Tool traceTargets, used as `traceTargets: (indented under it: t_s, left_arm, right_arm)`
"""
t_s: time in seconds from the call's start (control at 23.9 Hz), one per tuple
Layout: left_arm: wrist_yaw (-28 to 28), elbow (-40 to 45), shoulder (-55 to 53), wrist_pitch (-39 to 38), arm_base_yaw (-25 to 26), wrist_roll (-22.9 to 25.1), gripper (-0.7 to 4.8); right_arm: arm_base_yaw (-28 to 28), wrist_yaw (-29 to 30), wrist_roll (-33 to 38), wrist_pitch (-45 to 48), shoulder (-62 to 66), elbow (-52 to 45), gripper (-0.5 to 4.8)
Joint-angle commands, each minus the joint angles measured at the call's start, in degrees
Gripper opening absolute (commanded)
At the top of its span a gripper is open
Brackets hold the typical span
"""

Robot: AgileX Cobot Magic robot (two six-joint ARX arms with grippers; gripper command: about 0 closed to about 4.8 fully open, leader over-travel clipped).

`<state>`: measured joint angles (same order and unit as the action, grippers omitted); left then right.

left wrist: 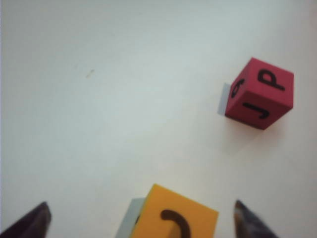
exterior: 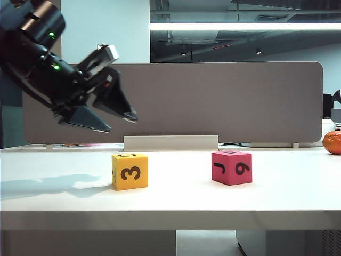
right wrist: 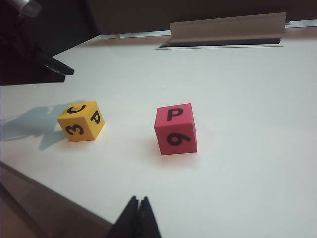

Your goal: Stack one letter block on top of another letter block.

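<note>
Left hand [exterior: 118, 121] wide open, empty, above yellow block [exterior: 129, 171]; right hand [right wrist: 138, 218] closed

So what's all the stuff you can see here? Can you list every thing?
yellow block: one, yellow with a dark 3, on the white table, left of the pink-red one, apart from it
pink-red block: one, pink-red with dark J and 9, on the table, right of the yellow one
table: one, white, under both blocks
divider panel: one, grey, standing behind the table
orange thing: one, orange, at the table's far right edge, cut off by the picture
left tool: one, black, jaws open, in the air above and left of the yellow block, holding nothing
right tool: one, black, fingers together, holding nothing, back from both blocks
</note>
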<state>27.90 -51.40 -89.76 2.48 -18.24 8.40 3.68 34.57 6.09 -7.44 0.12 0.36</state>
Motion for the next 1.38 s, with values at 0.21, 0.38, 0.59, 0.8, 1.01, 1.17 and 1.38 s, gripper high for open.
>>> traceTargets:
  t_s: [0.21,0.38,0.59,0.8,1.01,1.17,1.38]
  left_arm:
    - [-3.1,-0.1,-2.8,-3.7,-4.0,14.1,4.71]
    - [-6.2,-0.1,-5.1,-2.8,-6.0,15.6,4.71]
    - [-6.2,-0.1,-8.7,-2.3,-6.0,15.6,4.65]
    - [-6.2,-0.1,-9.4,-0.7,-6.3,15.6,2.16]
    - [-5.9,-0.4,-8.8,0.0,-6.8,12.7,1.46]
    - [-6.0,-2.6,-6.4,-0.1,-9.3,10.8,1.46]
    - [-6.3,-10.3,-6.1,-4.6,-13.4,7.0,1.46]
  right_arm:
    - [-0.1,0.1,0.1,0.6,0.0,-0.3,-0.05]
    - [-0.1,0.2,0.1,0.6,0.0,-0.3,-0.05]
    - [-0.1,0.3,0.1,0.6,0.0,-0.3,-0.05]
    - [-0.1,0.3,0.1,0.6,0.0,-0.3,-0.05]
    - [-0.1,0.3,0.1,0.6,0.0,-0.3,-0.05]
    - [-0.1,0.3,0.1,0.6,0.0,-0.3,-0.05]
    - [-0.1,0.3,0.1,0.6,0.0,-0.3,-0.05]
